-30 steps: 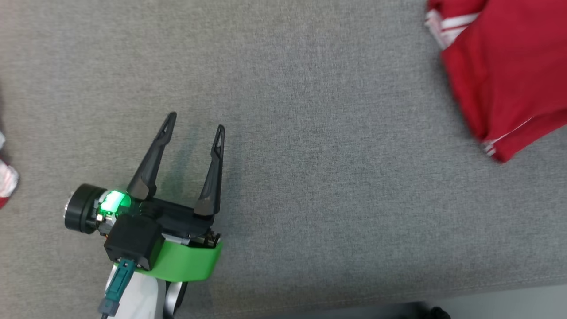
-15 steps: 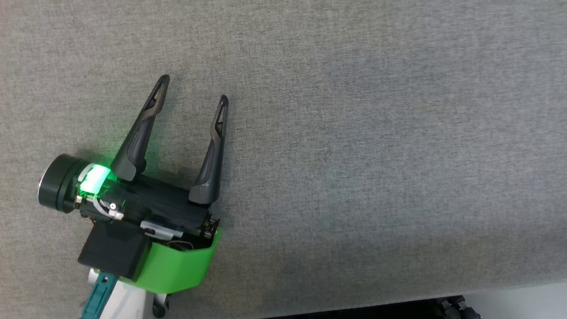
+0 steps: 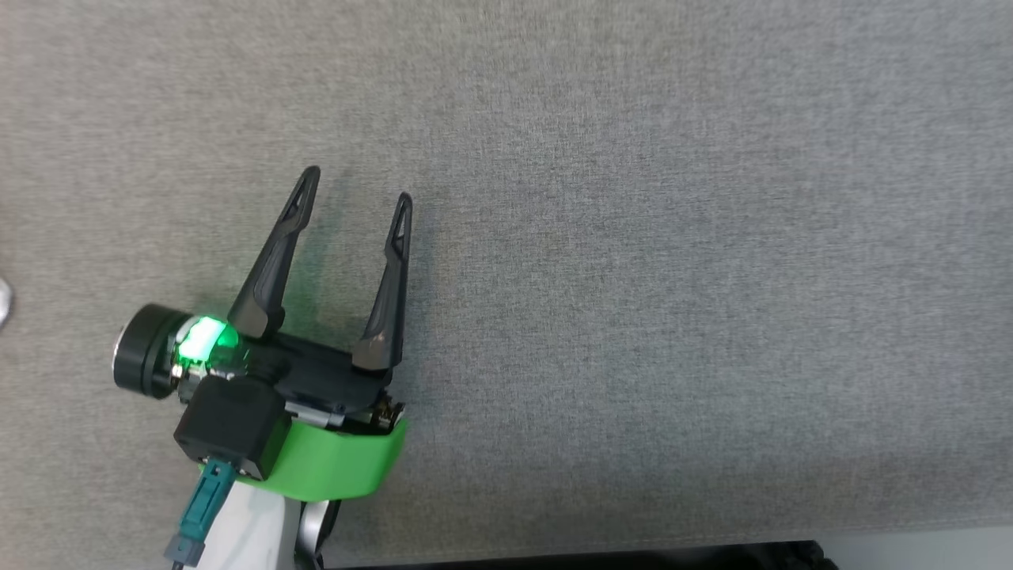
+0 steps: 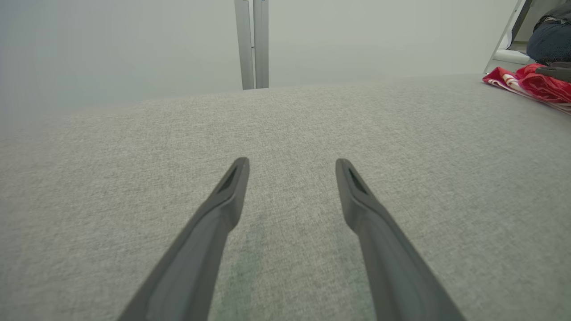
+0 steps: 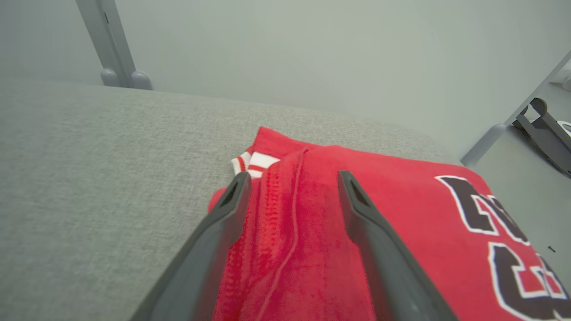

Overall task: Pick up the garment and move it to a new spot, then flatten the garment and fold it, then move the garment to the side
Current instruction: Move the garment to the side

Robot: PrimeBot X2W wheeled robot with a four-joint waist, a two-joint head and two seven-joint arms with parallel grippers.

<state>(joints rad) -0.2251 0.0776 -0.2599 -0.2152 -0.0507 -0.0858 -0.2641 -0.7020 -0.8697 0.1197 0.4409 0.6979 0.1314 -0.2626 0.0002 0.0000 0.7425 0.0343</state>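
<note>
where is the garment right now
In the right wrist view the garment lies on the grey surface under the open right gripper; in the left wrist view it sits at the far right edge.

Head view: we look straight down on the grey table [image 3: 633, 237], with the left gripper [image 3: 358, 184] at lower left.
Left wrist view: we sit low, close over the table, facing the far wall [image 4: 134, 44].
Right wrist view: low, very near the red garment [image 5: 303, 209], facing that wall.
Shared: the table in all; the garment in both wrist views.
</note>
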